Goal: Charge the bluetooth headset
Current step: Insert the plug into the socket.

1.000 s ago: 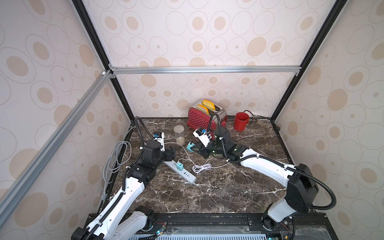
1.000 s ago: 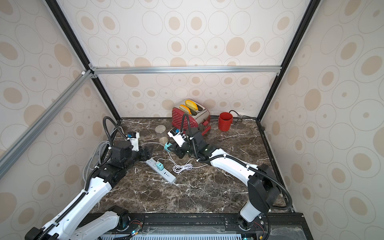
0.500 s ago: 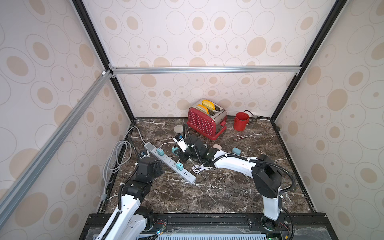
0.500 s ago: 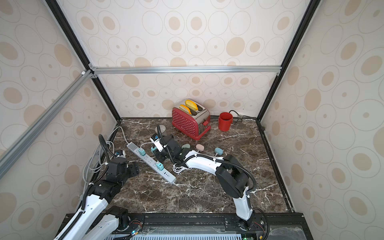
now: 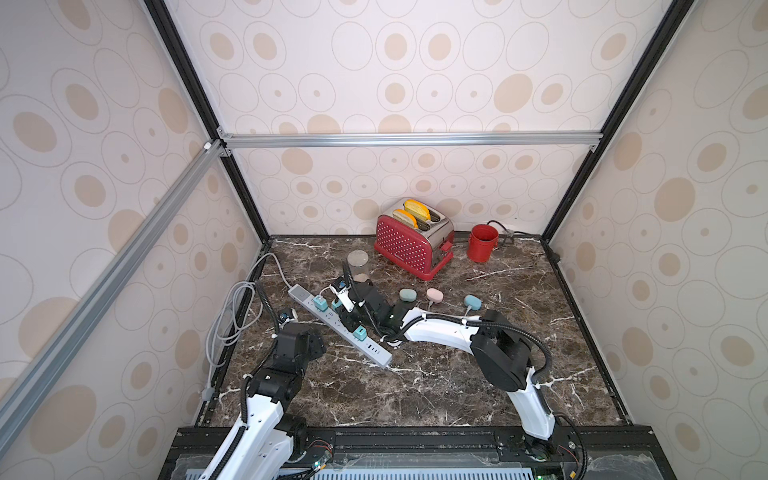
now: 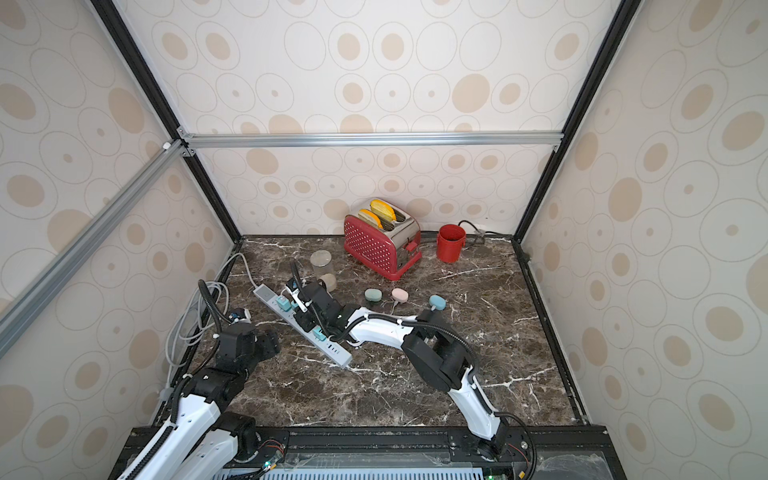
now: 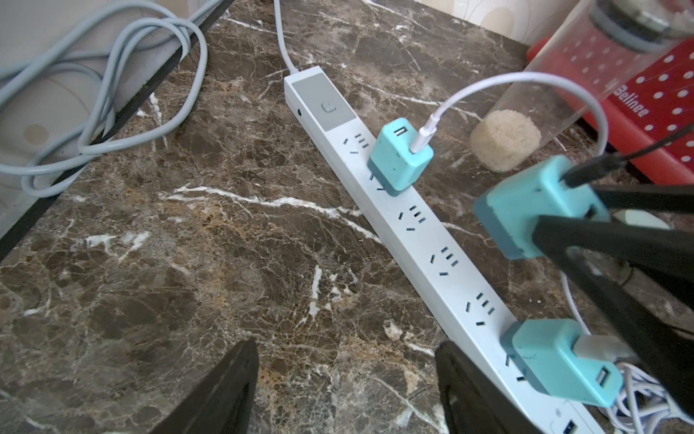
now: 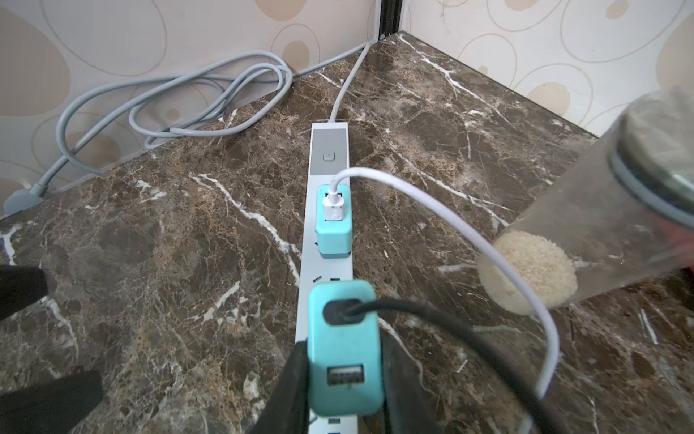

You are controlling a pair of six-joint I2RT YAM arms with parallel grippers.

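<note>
While right fingers [image 8: 291, 389] clamp teal charger [image 8: 343, 349] | charger over power strip [image 8: 329, 148]

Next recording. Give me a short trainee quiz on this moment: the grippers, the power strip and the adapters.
1. True or false: the left gripper holds an adapter.
2. How many teal adapters sit plugged into the power strip? A one, B two, C four.
3. Fill in: the right gripper is shut on a third adapter whose cable is ___.

Key: 1 false, it is open and empty. 2 B. 3 black.
</note>
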